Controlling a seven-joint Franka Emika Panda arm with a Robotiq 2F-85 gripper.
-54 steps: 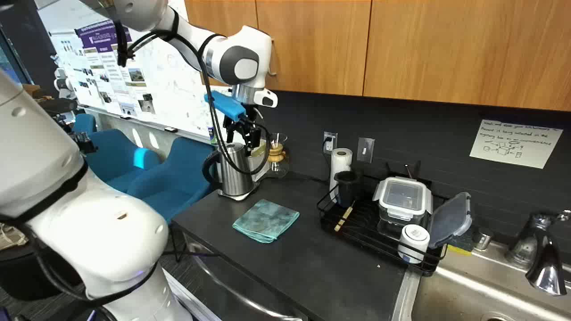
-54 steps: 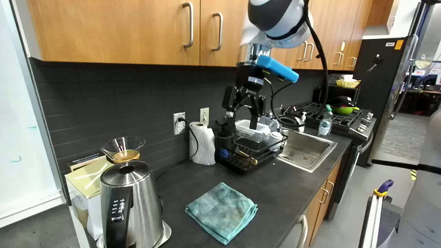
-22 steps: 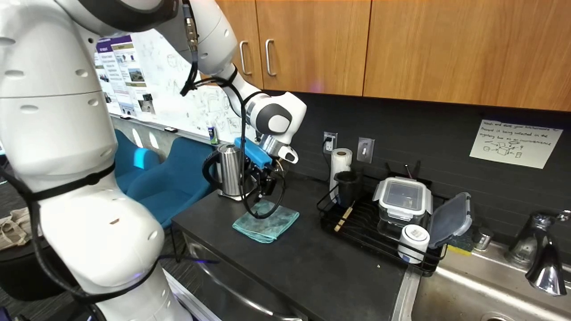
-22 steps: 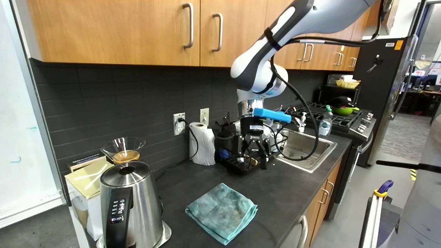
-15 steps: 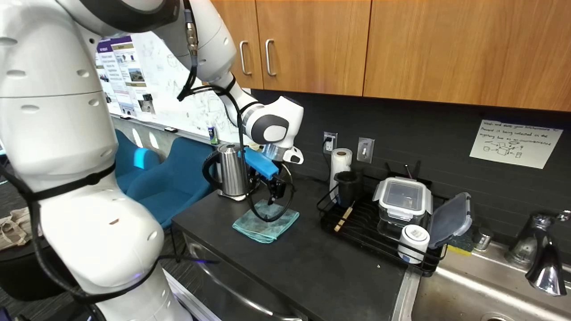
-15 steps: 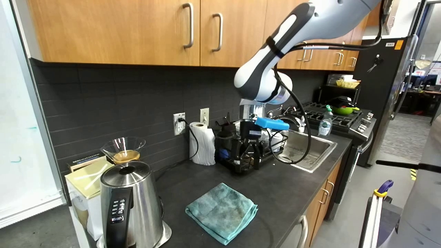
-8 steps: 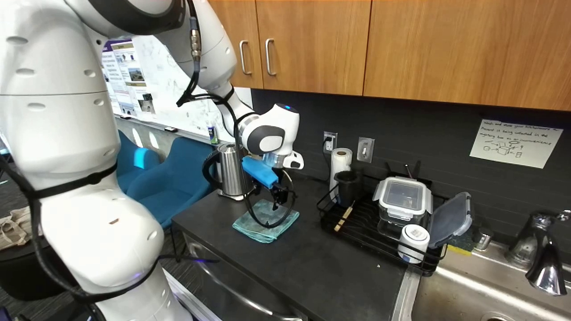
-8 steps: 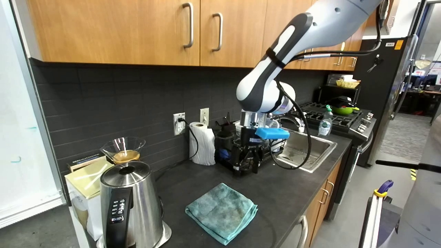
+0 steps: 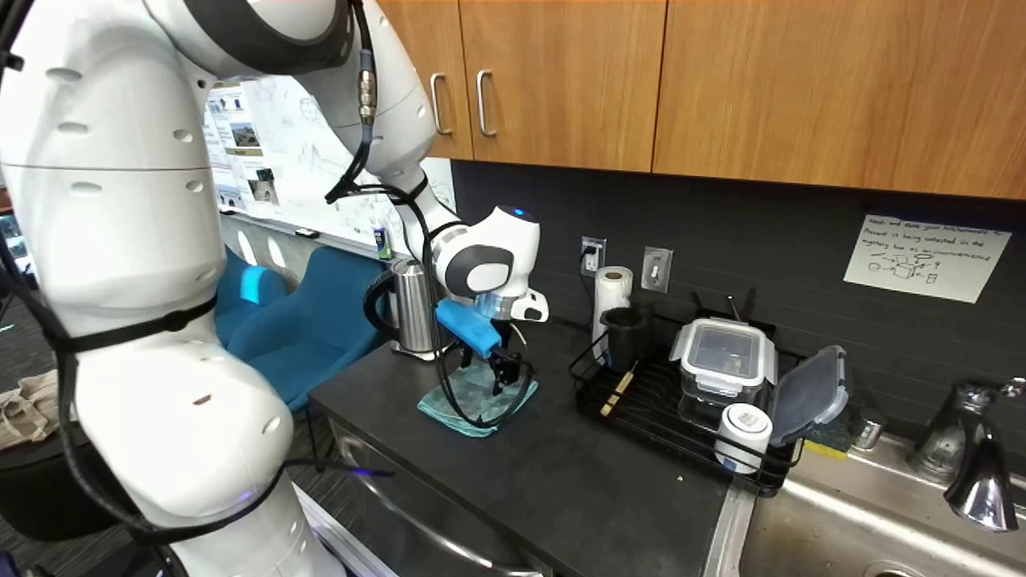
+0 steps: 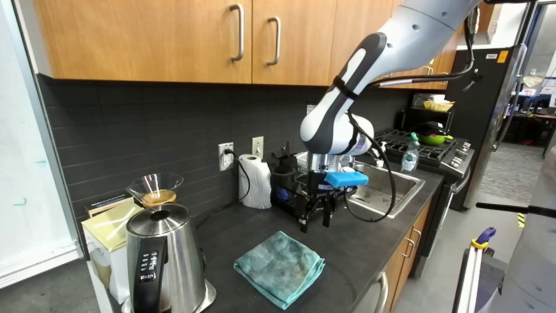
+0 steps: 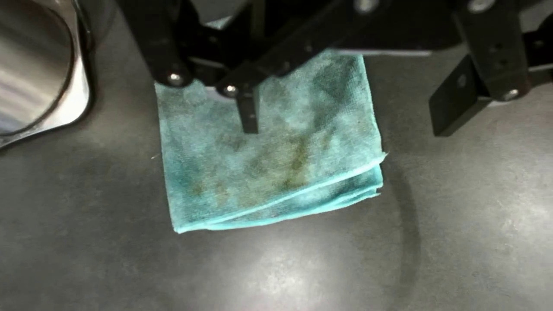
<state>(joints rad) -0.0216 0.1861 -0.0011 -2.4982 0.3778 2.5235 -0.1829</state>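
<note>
While fingers [image 11: 456, 101] gape, cloth [image 11: 276, 160] lies; seemingly untouched.

Wood cabinets [image 10: 143, 39] are hanging over dark tiled wall [image 10: 130, 126], blue chairs [image 9: 321, 312] sitting by whiteboard [image 9: 296, 184], grey floor [image 10: 451, 241] running past black fridge [image 10: 482, 113], light glaring off bench [image 11: 276, 276].

The cloth [image 10: 280, 269] lies on the counter [image 9: 577, 481] between the kettle [image 9: 414, 311] and dish rack [image 9: 656, 413].
</note>
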